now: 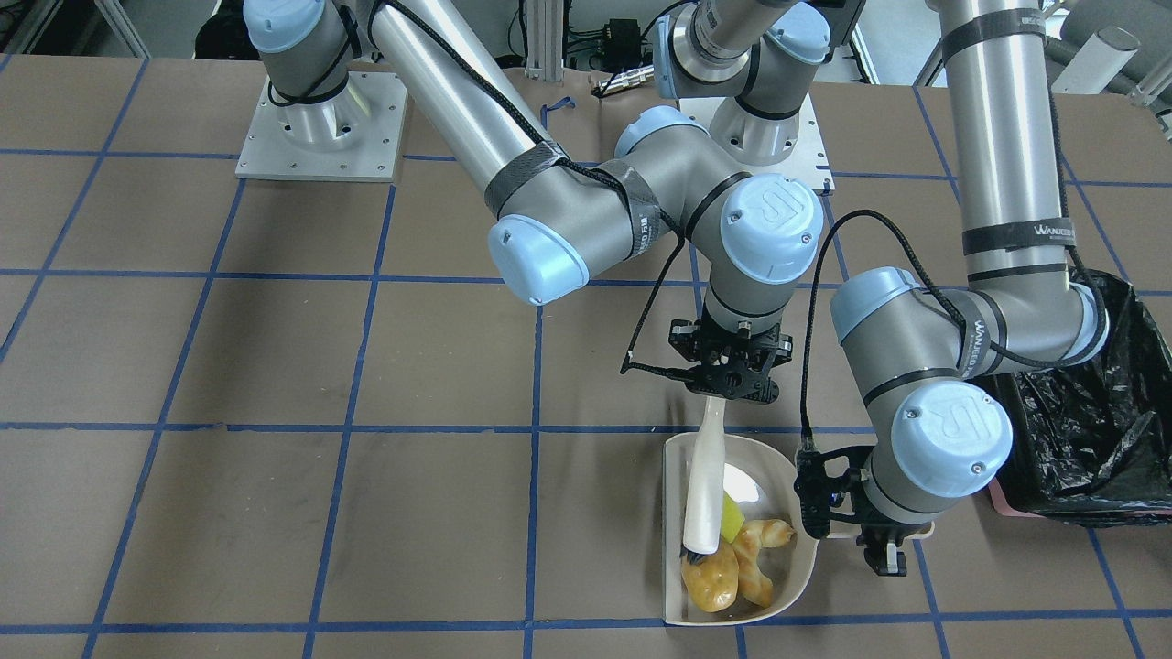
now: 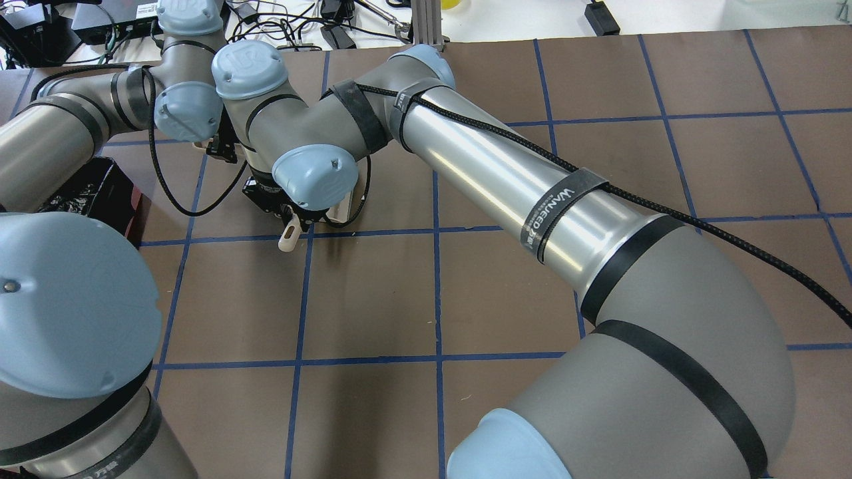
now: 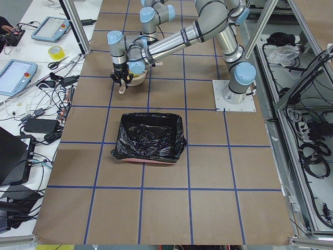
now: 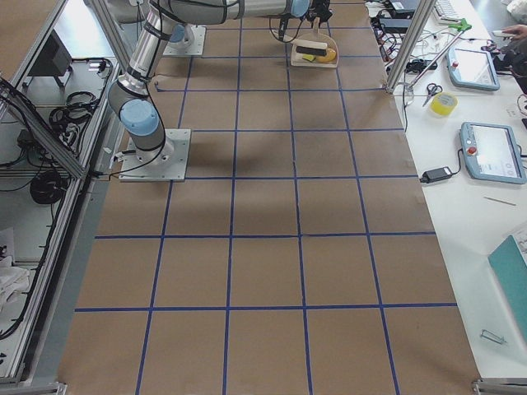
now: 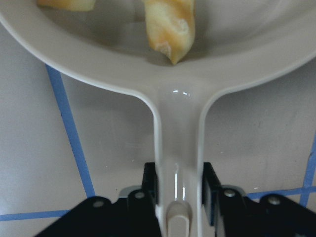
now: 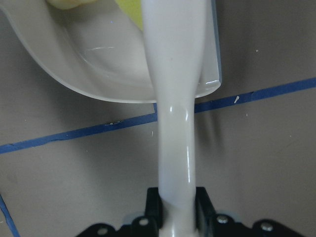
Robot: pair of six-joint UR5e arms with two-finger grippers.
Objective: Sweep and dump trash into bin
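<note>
- left gripper (image 5: 178,185) pinches the dustpan (image 5: 177,123) handle; right gripper (image 6: 177,197) pinches the brush (image 6: 174,98).
- trash (image 1: 712,584) looks light and loose, so keep the stiff dustpan level; in the front view the bin (image 1: 1090,430) sits at its 3 o'clock.

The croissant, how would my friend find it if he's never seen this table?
Start at the big black-bagged bin, then look beside it at the beige dustpan. Three things lie inside; the croissant is the curved, tan one nearest the bin, not the rounded glossy lump or the yellow wedge.
</note>
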